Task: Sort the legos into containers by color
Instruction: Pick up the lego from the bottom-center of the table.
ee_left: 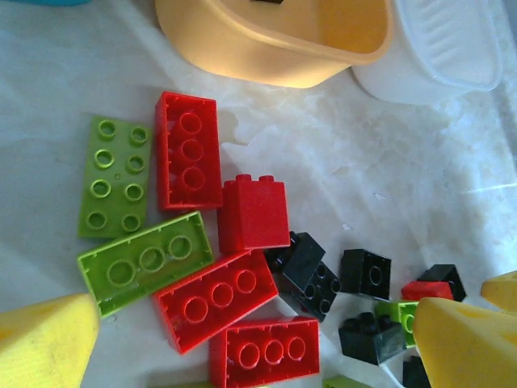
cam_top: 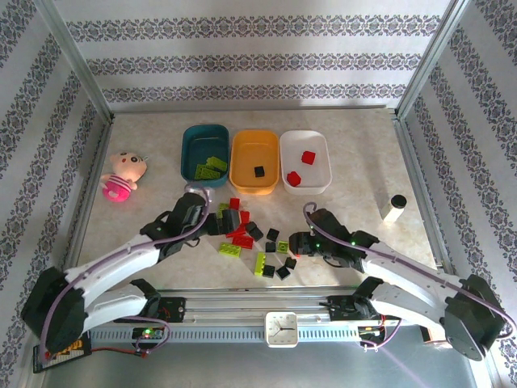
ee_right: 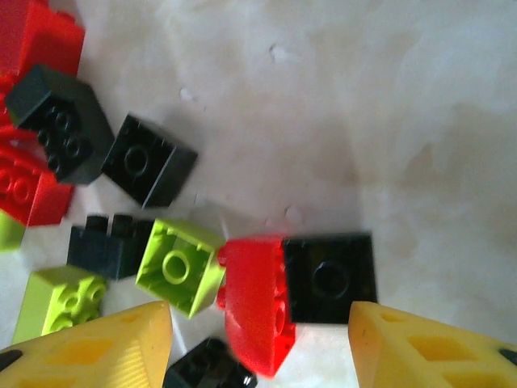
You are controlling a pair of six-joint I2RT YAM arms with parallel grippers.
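Observation:
Loose red, lime and black legos point(cam_top: 242, 230) lie scattered in front of three containers: a teal tub point(cam_top: 187, 149) with lime bricks, an orange tub point(cam_top: 252, 149) with one black brick, and a white tub point(cam_top: 323, 166) with two red bricks. My left gripper point(cam_top: 212, 220) is open wide over the pile. In the left wrist view, red bricks point(ee_left: 214, 299) lie between its fingers point(ee_left: 44, 343), untouched. My right gripper point(ee_right: 262, 347) is open around a red rounded brick point(ee_right: 254, 303) and a black brick point(ee_right: 329, 277), touching neither. A lime brick point(ee_right: 176, 265) sits just to their left.
A pink plush doll point(cam_top: 123, 175) lies at the left. A small white cylinder point(cam_top: 395, 208) stands at the right. Metal frame rails border the tabletop on both sides. The orange tub point(ee_left: 266, 48) and white tub point(ee_left: 436, 48) stand just beyond the pile.

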